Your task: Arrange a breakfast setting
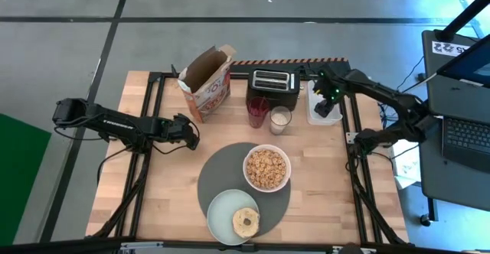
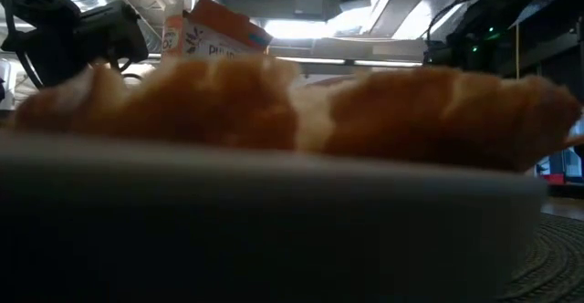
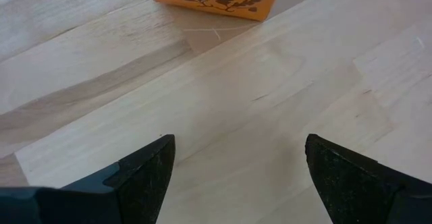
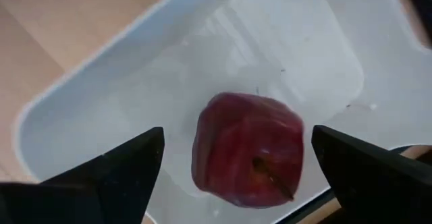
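Observation:
The round dark-grey placemat (image 1: 222,176) lies on the table's near middle. The white bowl (image 1: 266,168), full of cereal, sits on its far right part. The pale mint-green plate (image 1: 222,212) rests on the mat's near edge with a bagel (image 1: 246,222) on it. The plate's rim (image 2: 274,230) and the bagel (image 2: 292,102) fill the low view. No spoon shows. My left gripper (image 1: 191,134) is open and empty over bare wood (image 3: 237,150), left of the mat. My right gripper (image 1: 328,109) is open above a red apple (image 4: 248,150) in the white tray (image 4: 101,102), one finger on either side of it.
An open orange cereal box (image 1: 207,82), a black toaster (image 1: 272,88), a dark red glass (image 1: 258,112) and a glass of milk (image 1: 280,120) stand along the far side. The white tray (image 1: 315,116) sits at the far right. There is bare wood at the near left.

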Controlling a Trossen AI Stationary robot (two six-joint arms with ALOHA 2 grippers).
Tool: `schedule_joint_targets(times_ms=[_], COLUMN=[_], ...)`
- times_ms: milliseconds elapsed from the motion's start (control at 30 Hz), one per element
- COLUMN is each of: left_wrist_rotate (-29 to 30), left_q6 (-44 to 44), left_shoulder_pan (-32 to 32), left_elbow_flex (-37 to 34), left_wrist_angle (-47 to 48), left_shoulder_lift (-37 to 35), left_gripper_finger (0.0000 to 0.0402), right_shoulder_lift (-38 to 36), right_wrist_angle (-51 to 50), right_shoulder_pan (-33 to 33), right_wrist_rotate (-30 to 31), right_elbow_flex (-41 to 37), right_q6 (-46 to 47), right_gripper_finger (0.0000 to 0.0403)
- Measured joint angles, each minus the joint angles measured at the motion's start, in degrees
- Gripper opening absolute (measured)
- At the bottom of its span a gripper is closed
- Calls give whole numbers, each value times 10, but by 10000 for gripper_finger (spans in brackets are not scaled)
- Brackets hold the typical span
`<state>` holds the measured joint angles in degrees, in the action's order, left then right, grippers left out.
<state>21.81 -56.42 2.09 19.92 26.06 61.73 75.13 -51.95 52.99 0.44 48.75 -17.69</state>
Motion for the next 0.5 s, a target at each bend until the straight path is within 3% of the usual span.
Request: schedule_joint_targets(times_ms=[500], left_wrist_rotate=[0], left_q6=[0], left_shoulder_pan=[0], left_elbow_flex=[0], left_wrist_angle=[0], left_shoulder_lift=[0], left_gripper_finger=[322], right_shoulder_lift=[43], right_wrist_angle=[-34], right_shoulder_pan=[16], right_wrist_rotate=[6], right_elbow_flex=[0], right_q6=[-8], right_gripper_finger=[374])
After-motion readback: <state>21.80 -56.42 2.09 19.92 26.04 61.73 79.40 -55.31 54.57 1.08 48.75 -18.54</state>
